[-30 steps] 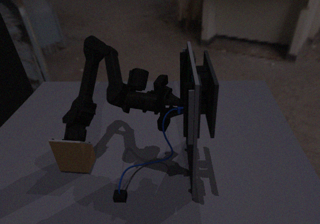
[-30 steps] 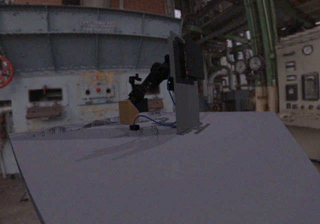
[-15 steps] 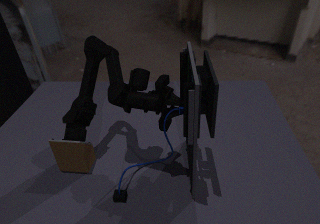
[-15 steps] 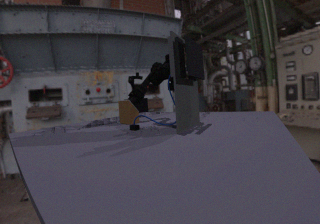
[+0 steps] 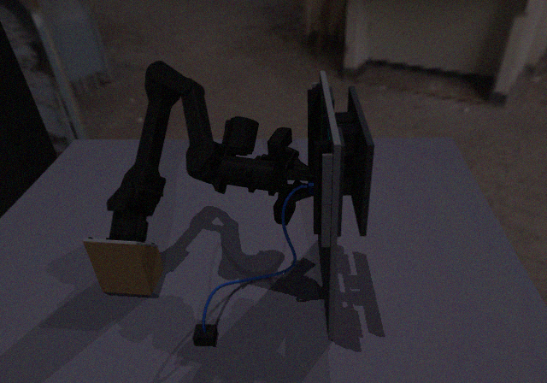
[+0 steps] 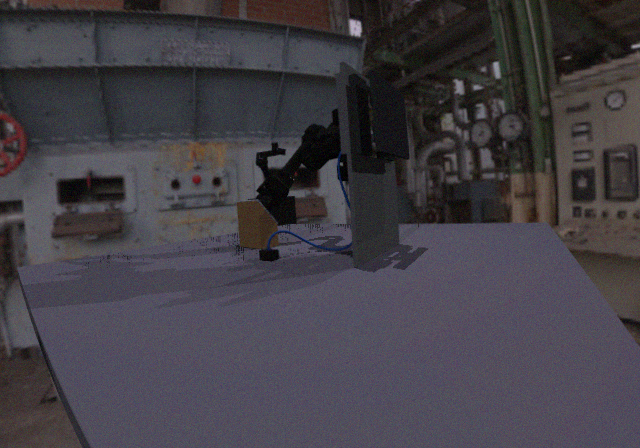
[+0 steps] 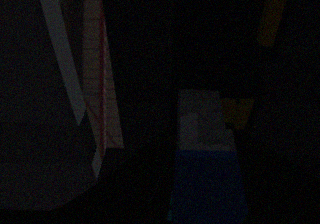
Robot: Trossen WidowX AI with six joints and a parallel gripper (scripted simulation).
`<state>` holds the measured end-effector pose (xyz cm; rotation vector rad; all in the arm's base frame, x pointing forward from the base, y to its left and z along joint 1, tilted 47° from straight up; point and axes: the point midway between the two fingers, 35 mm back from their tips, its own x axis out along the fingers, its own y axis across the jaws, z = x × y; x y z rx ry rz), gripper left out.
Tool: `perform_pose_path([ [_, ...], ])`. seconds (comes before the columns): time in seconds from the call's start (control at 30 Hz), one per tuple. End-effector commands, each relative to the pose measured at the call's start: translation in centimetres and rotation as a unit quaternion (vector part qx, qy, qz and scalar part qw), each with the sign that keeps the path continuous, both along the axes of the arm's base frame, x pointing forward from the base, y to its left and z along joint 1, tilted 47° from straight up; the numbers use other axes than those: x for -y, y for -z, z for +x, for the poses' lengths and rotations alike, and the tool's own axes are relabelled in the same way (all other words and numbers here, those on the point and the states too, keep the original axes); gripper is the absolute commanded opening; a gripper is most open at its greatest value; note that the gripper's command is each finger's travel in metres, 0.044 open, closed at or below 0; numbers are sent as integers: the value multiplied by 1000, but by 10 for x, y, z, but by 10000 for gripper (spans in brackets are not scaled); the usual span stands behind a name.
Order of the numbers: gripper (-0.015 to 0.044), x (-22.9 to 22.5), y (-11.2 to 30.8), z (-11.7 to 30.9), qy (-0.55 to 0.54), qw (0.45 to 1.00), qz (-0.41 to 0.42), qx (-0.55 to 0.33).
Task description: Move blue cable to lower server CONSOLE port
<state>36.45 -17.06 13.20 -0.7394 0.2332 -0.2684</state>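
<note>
Blue cable (image 5: pixel 289 242) (image 6: pixel 315 246) slack, curving down from plug (image 5: pixel 310 187) (image 7: pixel 206 156); plug pale, blue-backed.

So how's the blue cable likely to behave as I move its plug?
The blue cable looks floppy: it hangs in a loose S-curve, so it will probably trail and sway. It's thin, so likely light. Its far end meets a small black block on the table, so a long pull might tug there; whether that block is fixed, I can't tell.

Over in the top view, the upright panel (image 5: pixel 327 202) hides the port fronts; down in the wrist view, darkness swallows the fingertips, and the blue boot (image 7: pixel 209 186) runs off the bottom edge!
</note>
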Motion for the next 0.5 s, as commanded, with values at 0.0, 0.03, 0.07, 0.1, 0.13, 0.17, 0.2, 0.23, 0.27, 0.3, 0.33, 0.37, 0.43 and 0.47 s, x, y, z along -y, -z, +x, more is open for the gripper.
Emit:
perform_pose_path([
  [0.0, 0, 1, -1, 2, 3, 1000, 2, 1],
  [0.03, 0, 1, -1, 2, 3, 1000, 2, 1],
  [0.07, 0, 1, -1, 2, 3, 1000, 2, 1],
  [0.1, 0, 1, -1, 2, 3, 1000, 2, 1],
  [0.13, 0, 1, -1, 3, 3, 1000, 2, 1],
  [0.17, 0, 1, -1, 3, 4, 1000, 2, 1],
  [0.2, 0, 1, -1, 3, 4, 1000, 2, 1],
  [0.23, 0, 1, -1, 4, 4, 1000, 2, 1],
  [0.27, 0, 1, -1, 4, 4, 1000, 2, 1],
  [0.3, 0, 1, -1, 4, 4, 1000, 2, 1],
  [0.33, 0, 1, -1, 4, 4, 1000, 2, 1],
  [0.37, 0, 1, -1, 5, 4, 1000, 2, 1],
  [0.43, 0, 1, -1, 5, 4, 1000, 2, 2],
  [0.47, 0, 1, -1, 6, 4, 1000, 2, 2],
])
